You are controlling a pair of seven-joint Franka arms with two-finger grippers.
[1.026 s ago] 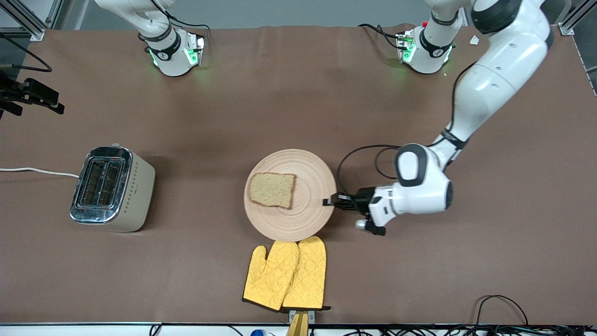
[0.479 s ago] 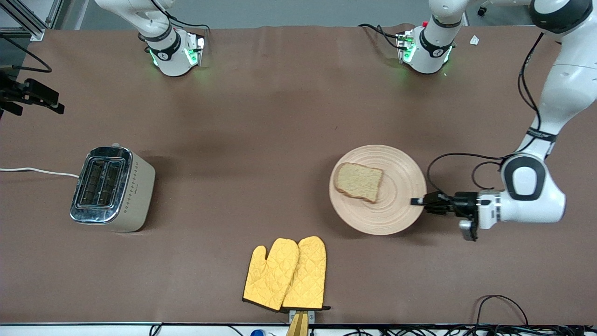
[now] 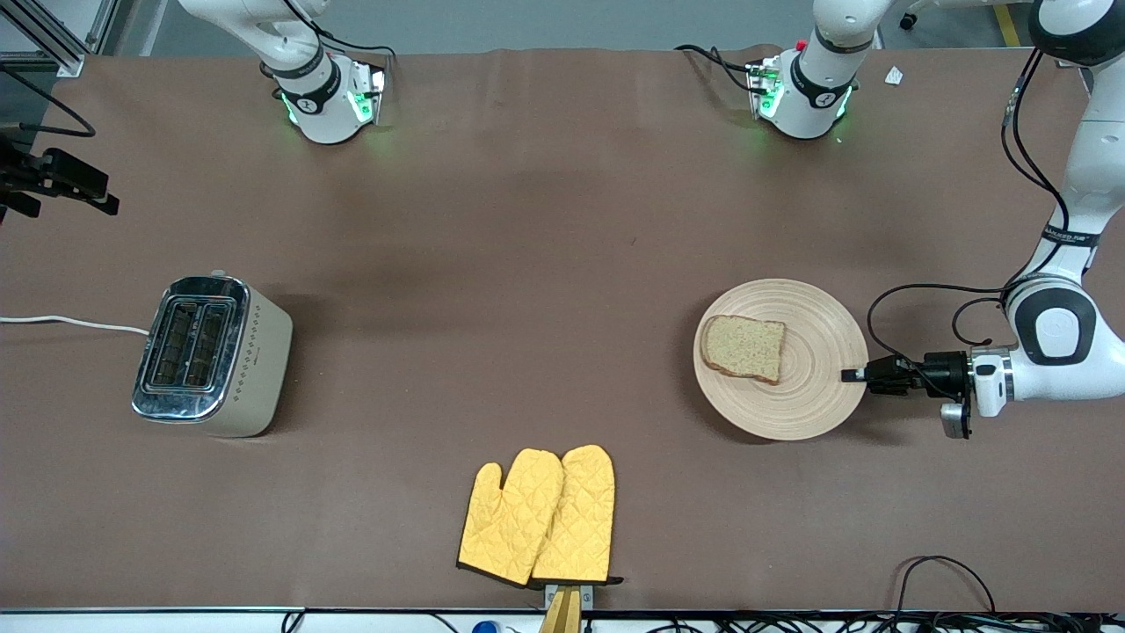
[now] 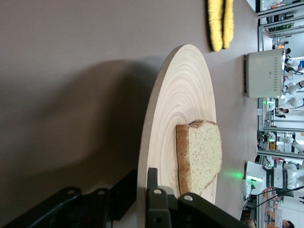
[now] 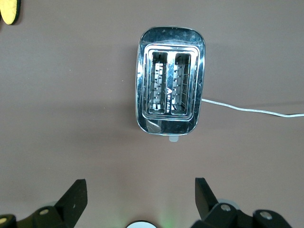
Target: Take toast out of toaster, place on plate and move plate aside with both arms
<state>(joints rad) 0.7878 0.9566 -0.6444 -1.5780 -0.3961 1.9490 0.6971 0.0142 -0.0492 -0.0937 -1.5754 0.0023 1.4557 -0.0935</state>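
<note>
L gripper (image 3: pixel 851 375) pinching plate (image 3: pixel 822 400) rim, plate at L arm's end of table.

I've got the jaws pressed together on the rim edge; plate body runs straight out from the fingertips toward the R arm's end, so the L arm is the nearer one by far. Toast (image 3: pixel 744 348) lies flat on the plate, off-center, on the half away from my grip; pale brown, speckled, darker crust. R gripper (image 5: pixel 141 194) spread wide, holds nothing, waits high off to one side of the toaster (image 3: pixel 209 354), slots look empty. IMO release is next.
</note>
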